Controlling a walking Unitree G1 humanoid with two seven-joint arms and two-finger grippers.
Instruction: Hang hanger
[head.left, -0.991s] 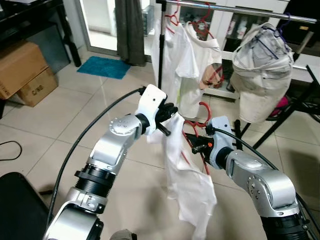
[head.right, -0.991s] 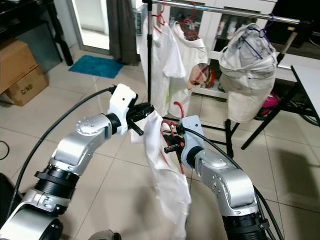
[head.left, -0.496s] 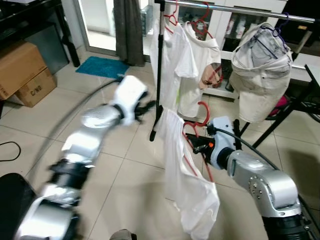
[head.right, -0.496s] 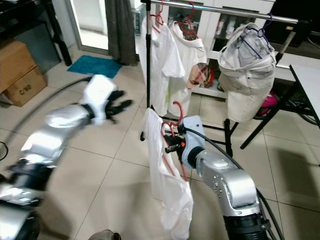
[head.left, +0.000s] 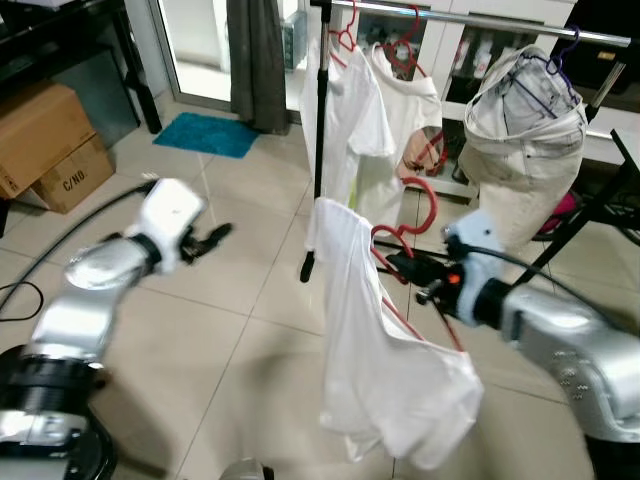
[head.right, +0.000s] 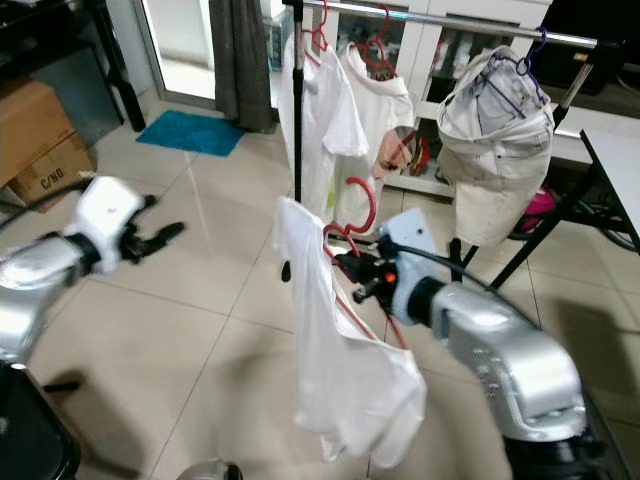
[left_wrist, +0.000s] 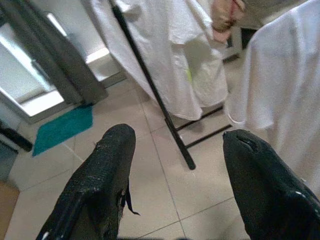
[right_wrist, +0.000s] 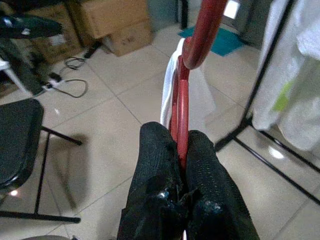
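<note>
My right gripper (head.left: 408, 266) is shut on the neck of a red hanger (head.left: 417, 203) that carries a white shirt (head.left: 372, 345). It holds them in mid-air in front of the clothes rail (head.left: 480, 18), below the bar. In the right wrist view the black fingers (right_wrist: 156, 150) pinch the hanger (right_wrist: 183, 85) just under its hook. My left gripper (head.left: 214, 238) is off to the left over the floor, open, with nothing between its fingers (left_wrist: 107, 170). The shirt (left_wrist: 285, 100) hangs apart from it.
Two white shirts (head.left: 360, 120) and a beige garment (head.left: 520, 140) hang on the rail, whose black upright (head.left: 320, 130) stands just behind the held shirt. Cardboard boxes (head.left: 45, 140) and a blue mat (head.left: 208, 134) lie at the left. A black chair (right_wrist: 20, 145) stands nearby.
My left gripper has let go of the shirt and swung away to the left. My right gripper has carried the hanger and shirt upward and a little to the right.
</note>
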